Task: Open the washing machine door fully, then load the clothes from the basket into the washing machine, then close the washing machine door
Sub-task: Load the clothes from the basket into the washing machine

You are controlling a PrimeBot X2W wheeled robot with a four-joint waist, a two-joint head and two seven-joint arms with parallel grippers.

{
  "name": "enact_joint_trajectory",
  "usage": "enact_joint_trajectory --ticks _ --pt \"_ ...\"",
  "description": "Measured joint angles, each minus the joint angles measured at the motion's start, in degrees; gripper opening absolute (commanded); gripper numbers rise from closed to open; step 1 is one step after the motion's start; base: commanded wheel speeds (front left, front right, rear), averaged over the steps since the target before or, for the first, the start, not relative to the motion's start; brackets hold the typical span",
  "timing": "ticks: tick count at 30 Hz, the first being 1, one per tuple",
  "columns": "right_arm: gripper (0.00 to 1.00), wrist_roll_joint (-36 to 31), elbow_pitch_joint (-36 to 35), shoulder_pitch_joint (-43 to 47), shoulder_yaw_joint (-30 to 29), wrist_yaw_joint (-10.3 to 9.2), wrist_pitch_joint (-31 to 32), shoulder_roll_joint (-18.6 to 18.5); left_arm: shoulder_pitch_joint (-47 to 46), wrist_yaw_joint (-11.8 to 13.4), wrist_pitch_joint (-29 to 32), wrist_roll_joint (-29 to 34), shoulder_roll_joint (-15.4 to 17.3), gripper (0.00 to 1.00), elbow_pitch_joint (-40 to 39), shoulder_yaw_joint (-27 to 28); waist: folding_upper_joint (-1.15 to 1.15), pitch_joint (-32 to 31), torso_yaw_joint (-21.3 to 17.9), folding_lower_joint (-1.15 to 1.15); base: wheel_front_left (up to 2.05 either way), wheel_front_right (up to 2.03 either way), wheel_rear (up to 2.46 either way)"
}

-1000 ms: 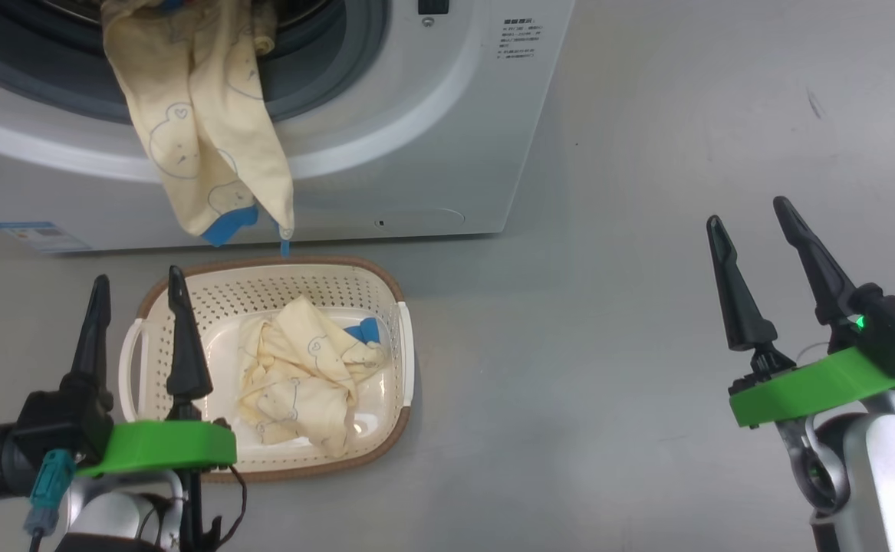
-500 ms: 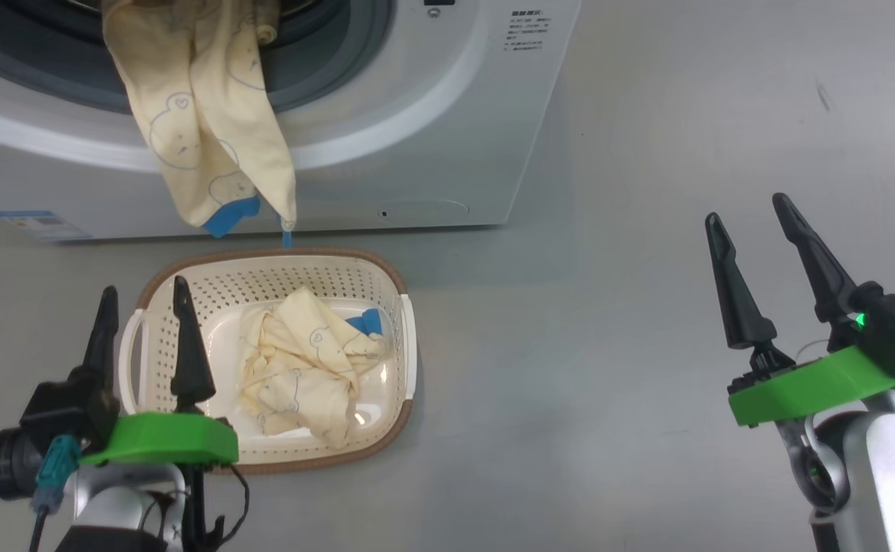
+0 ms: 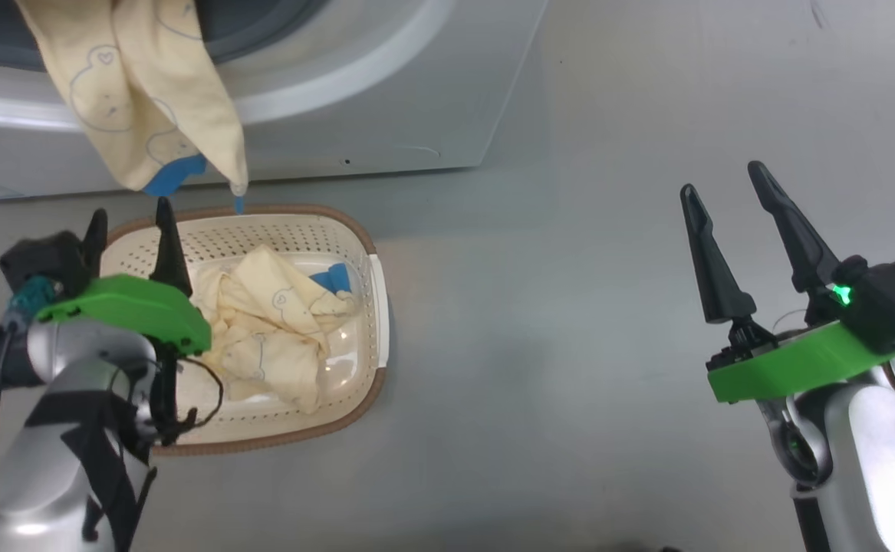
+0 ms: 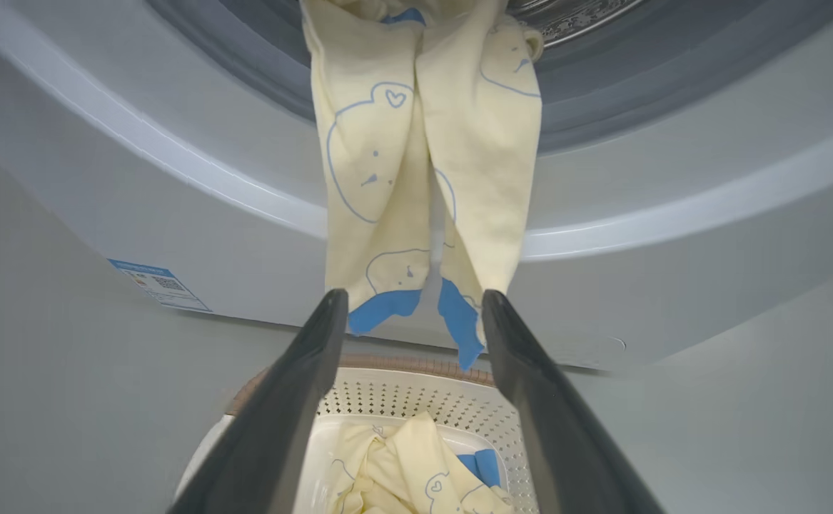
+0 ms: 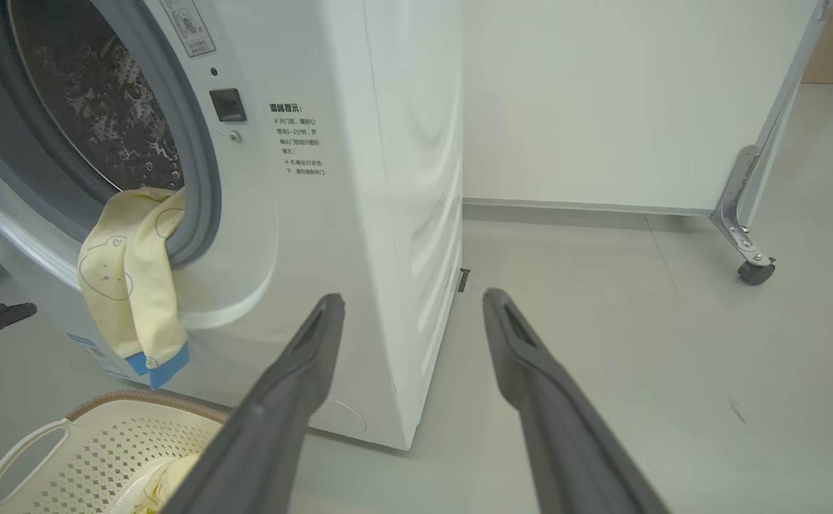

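Hanging clothes: soft cream-yellow fabric, blue outline drawings, blue hem patches; draped from the big white washing machine mouth.
Basket clothes: same fabric, crumpled inside cream perforated plastic basket just below.
Left gripper: jaws wide, empty, over basket's left end.
Right gripper: jaws wide, empty, well apart.

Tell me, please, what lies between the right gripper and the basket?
Only bare grey floor lies there. The head view shows the stretch from the right gripper across to the basket, with nothing on it.
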Motion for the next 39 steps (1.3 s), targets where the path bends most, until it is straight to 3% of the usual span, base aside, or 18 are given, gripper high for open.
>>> enact_joint_trajectory --ticks 8,15,25,26,27,28,29,39 --pt "1.00 1.9 2.4 -2.9 1.5 0.00 -1.7 0.2 -11.4 -4.0 2.2 -2.5 0.9 1.00 9.5 1.3 0.00 4.8 -4.0 0.00 0.00 0.00 0.00" --pt "1.00 3.2 4.7 -4.8 2.8 0.00 -3.3 0.3 -18.4 -5.9 3.7 -4.2 2.1 1.00 15.9 2.9 0.00 8.0 -7.5 0.00 0.00 0.00 0.00" --pt "1.00 5.2 6.5 -6.5 4.2 0.00 -3.9 0.4 -26.0 -5.3 6.7 -5.5 3.2 1.00 26.0 4.0 0.00 9.9 -10.1 -0.01 0.00 0.00 0.00" --pt "1.00 5.3 6.6 -6.7 4.5 0.00 -4.0 0.4 -26.5 -5.3 6.6 -5.5 3.3 0.91 26.8 4.2 0.00 10.0 -10.2 -0.01 0.00 0.00 0.00" --pt "1.00 5.3 6.6 -6.9 4.7 0.00 -4.0 0.5 -27.1 -4.9 6.0 -5.5 3.4 0.49 27.6 4.3 0.00 10.1 -10.4 -0.01 0.00 0.00 0.00" --pt "1.00 5.3 6.7 -6.9 4.7 0.00 -4.0 0.5 -27.7 -4.7 5.9 -5.5 3.5 0.44 28.3 4.2 0.00 10.1 -10.5 -0.01 0.00 0.00 0.00" --pt "1.00 5.5 6.8 -6.9 4.8 0.00 -4.0 0.5 -28.1 -4.5 5.8 -5.4 3.6 0.00 29.0 4.3 0.00 10.2 -10.5 -0.01 0.00 0.00 0.00" --pt "1.00 6.0 6.7 -6.9 4.3 0.00 -4.0 0.5 -29.3 -5.0 5.5 -5.0 3.5 0.00 32.4 3.2 0.00 10.0 -10.1 -0.01 0.00 0.00 0.00"
